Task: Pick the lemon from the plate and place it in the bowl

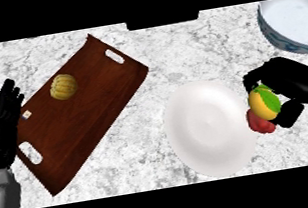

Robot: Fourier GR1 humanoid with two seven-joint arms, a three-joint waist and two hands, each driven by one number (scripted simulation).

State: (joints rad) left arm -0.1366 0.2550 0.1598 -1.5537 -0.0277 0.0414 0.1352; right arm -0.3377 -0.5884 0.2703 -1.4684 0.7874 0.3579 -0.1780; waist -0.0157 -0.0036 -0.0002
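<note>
My right hand (294,82) is curled round a yellow lemon with a green patch (263,101), just off the right rim of the white plate (209,127). Something red (260,123) shows right under the lemon, by the plate's edge. The white bowl with a blue rim (301,22) stands at the back right, beyond the hand. At the left edge my left hand (0,128) rests open with its fingers up.
A dark wooden tray with handle slots (83,112) lies slantwise at the left, with a small yellowish squash (63,86) on it. A dark object (162,20) sits at the counter's back edge.
</note>
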